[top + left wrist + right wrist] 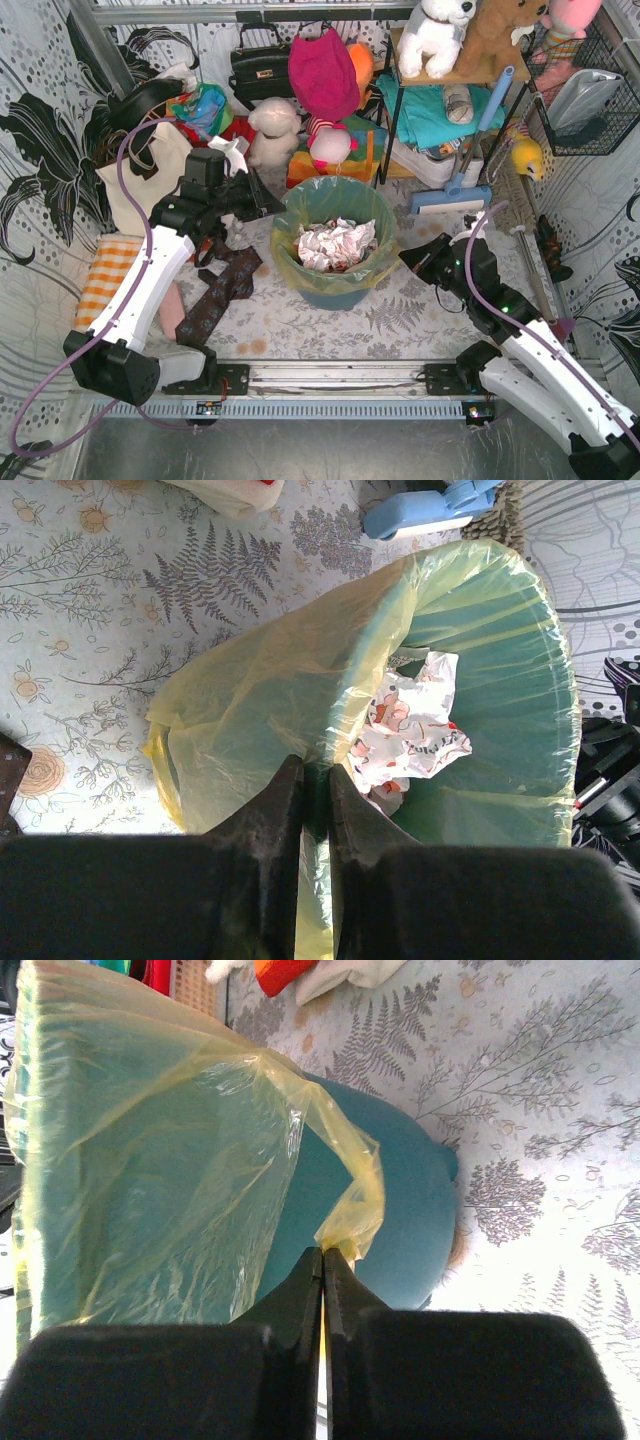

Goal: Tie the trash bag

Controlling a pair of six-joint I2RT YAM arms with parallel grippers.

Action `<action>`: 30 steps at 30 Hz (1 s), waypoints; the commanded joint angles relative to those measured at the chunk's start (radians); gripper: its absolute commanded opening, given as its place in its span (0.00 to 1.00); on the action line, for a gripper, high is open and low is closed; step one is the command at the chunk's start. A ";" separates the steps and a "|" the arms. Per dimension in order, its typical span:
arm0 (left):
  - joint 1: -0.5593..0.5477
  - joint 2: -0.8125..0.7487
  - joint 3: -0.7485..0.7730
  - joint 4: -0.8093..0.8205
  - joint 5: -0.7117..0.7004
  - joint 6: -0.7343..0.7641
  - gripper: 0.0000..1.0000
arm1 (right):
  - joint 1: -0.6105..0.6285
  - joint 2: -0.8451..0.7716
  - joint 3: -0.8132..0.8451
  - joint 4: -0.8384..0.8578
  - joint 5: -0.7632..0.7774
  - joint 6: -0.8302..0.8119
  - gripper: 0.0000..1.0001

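The trash bag point(287, 258) is thin yellow film lining a teal bucket point(335, 295) at the table's middle, with crumpled white-and-red paper point(335, 243) inside. My left gripper point(270, 212) reaches in from the left at the bucket's left rim. In the left wrist view it point(315, 770) is shut on a fold of the trash bag point(270, 690), with film running between its fingers, next to the paper point(415, 720). My right gripper point(405, 255) sits at the right rim. In the right wrist view it point(323, 1252) is shut on a twisted strip of the trash bag point(170, 1160) pulled off the bucket point(410, 1200).
A cream tote point(150, 170) and an orange checked cloth point(105, 275) lie at the left, and a brown patterned cloth point(225, 285) lies beside the bucket. Plush toys point(275, 130), a shelf point(440, 110) and a blue scraper point(445, 200) crowd the back. A metal rail point(340, 375) runs along the near edge.
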 commanded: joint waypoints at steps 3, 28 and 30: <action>-0.005 -0.020 0.001 0.020 -0.010 -0.014 0.19 | -0.001 -0.062 0.067 -0.179 0.116 -0.043 0.00; -0.005 -0.252 -0.118 -0.111 -0.322 -0.124 0.73 | -0.047 0.304 0.257 -0.016 -0.042 -0.164 0.00; -0.005 -0.268 -0.152 -0.113 -0.337 -0.149 0.73 | -0.078 0.347 0.271 0.007 -0.102 -0.171 0.00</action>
